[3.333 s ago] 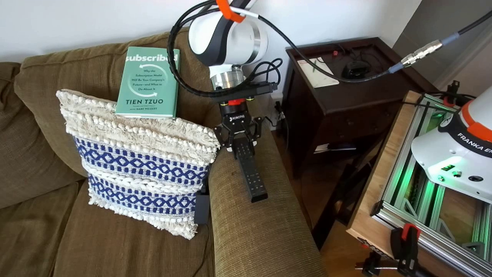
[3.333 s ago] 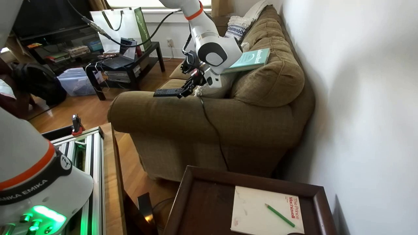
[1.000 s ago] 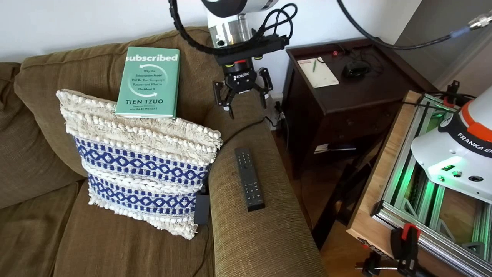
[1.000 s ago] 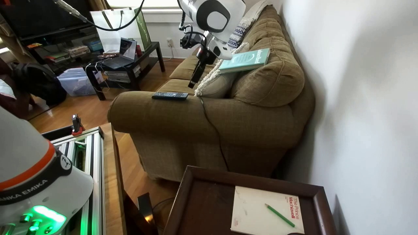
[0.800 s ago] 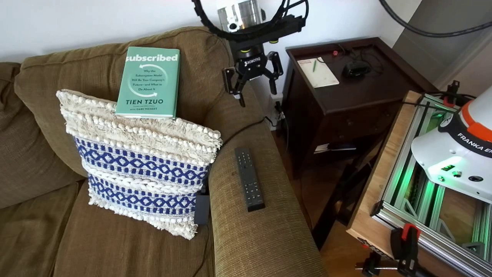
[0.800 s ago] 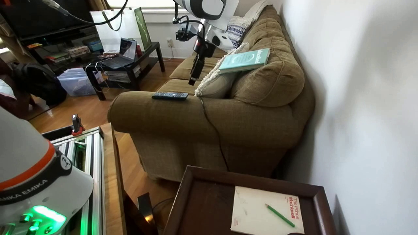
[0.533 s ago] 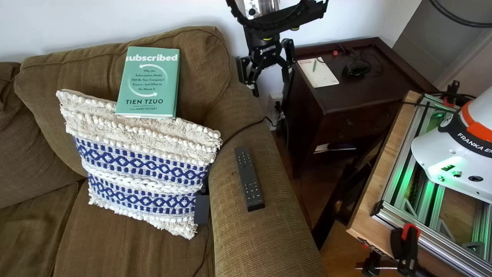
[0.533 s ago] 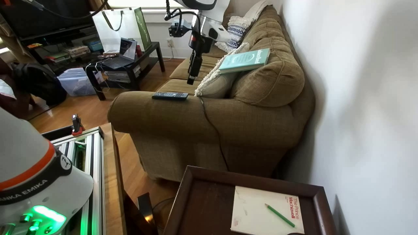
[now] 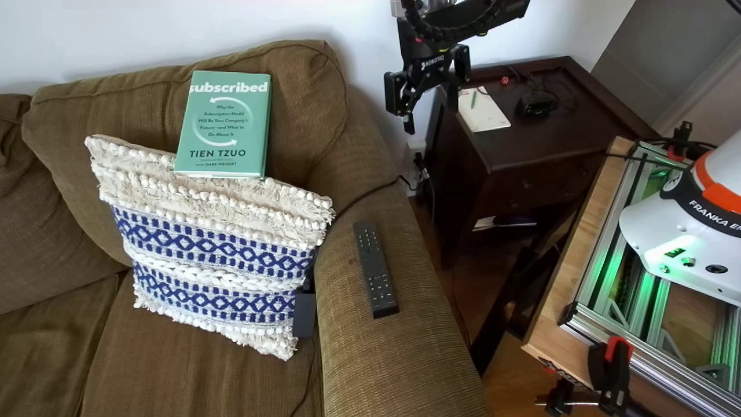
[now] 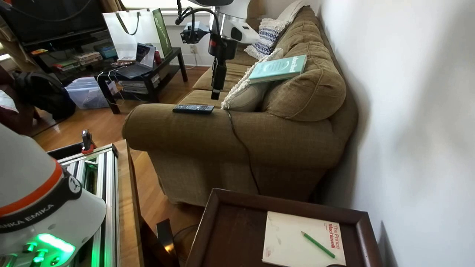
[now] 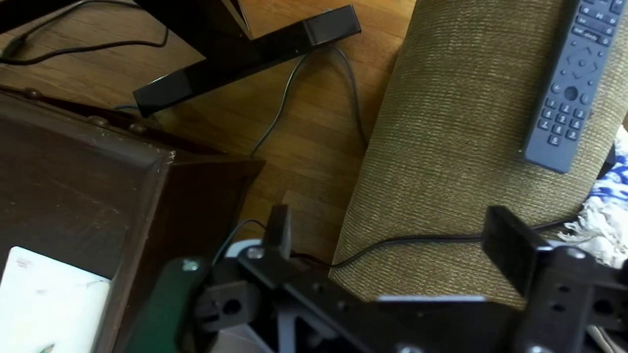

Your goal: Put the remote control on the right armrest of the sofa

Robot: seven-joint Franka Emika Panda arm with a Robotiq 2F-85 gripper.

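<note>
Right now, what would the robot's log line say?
remote control: on right armrest, buttons up | gripper: open, holding nothing | task: looks done

All three views look down on the armrest [image 9: 399,344], the wrist view nearest.

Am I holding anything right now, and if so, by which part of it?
Nothing is held. The end effector is open, its jaws apart with nothing between them; the remote control lies, ungripped, on the right armrest.
</note>
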